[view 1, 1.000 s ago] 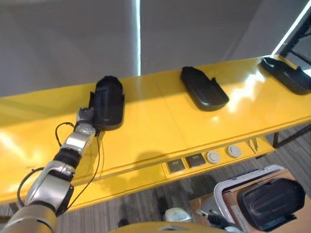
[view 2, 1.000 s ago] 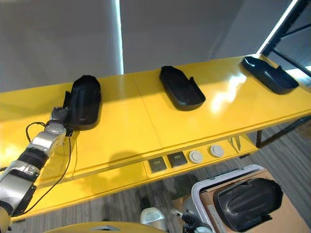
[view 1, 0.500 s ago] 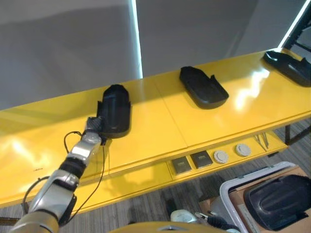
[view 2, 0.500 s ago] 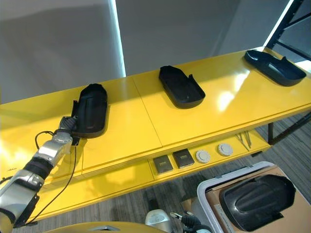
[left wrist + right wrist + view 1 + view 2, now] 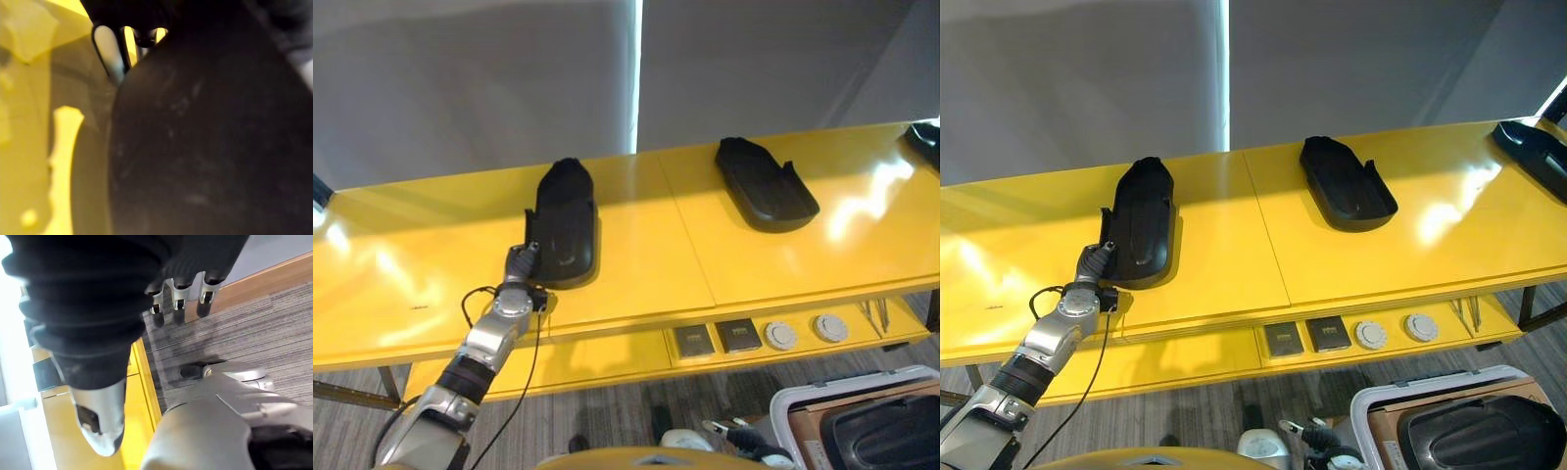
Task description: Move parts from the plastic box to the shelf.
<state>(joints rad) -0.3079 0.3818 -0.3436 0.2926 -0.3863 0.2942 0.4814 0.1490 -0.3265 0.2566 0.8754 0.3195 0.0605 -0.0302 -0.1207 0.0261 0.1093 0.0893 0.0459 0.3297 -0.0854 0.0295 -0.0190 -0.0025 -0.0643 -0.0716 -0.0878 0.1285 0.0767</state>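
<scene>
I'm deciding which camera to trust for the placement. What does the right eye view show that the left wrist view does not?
The right eye view takes in the whole yellow shelf, the second black part lying in the middle of it, a third part at its far right end, and the plastic box on the floor with another black part inside. The left wrist view gives a very close look at the dark surface of the leftmost part, with two silver fingers at its edge. Both show that leftmost part, the left hand at it, and yellow shelf surface.

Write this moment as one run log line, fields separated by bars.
left hand at near end of black part | part on yellow shelf | right hand idle
</scene>
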